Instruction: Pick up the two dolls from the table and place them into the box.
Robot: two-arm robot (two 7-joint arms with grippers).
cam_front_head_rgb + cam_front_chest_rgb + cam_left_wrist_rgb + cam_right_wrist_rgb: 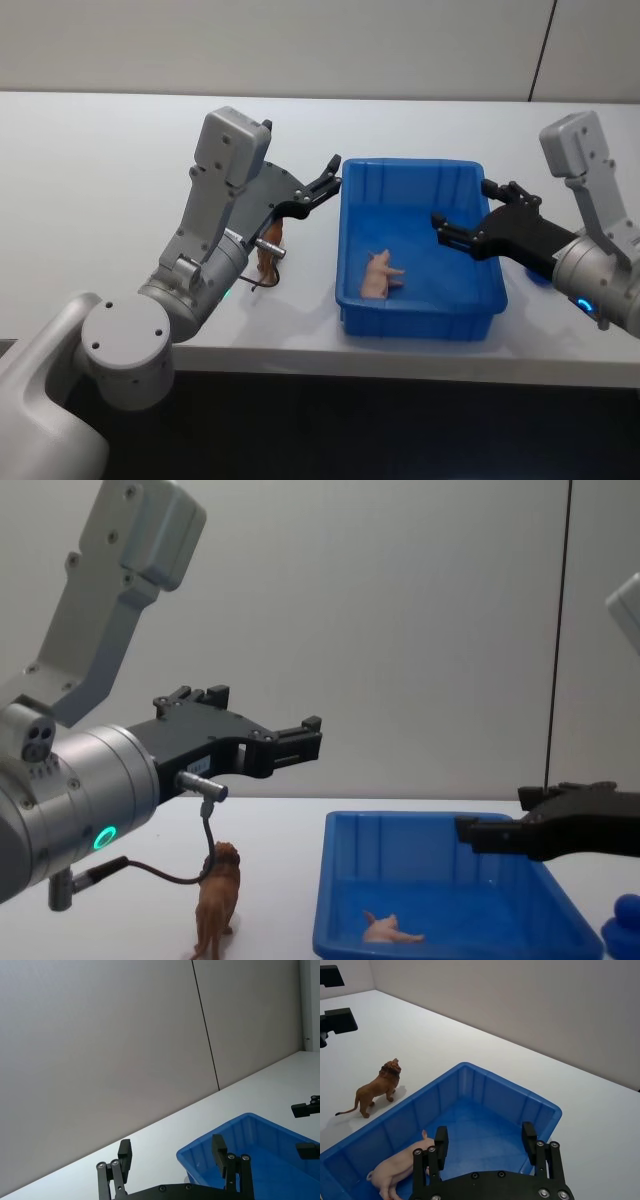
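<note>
One pink doll point(380, 275) lies in the blue box point(415, 322), lion point(375, 1089) beside it; left pincer point(326, 181) and right pincer point(462, 203) gape wide, empty.

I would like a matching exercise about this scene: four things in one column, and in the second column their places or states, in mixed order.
Column one
1. lion
2. pink doll
3. left gripper
4. right gripper

Column two
a. open, over the right side of the box
b. lying inside the box
c. standing on the table, left of the box
d. open, raised in the air left of the box

Pairs: 1-c, 2-b, 3-d, 4-a
</note>
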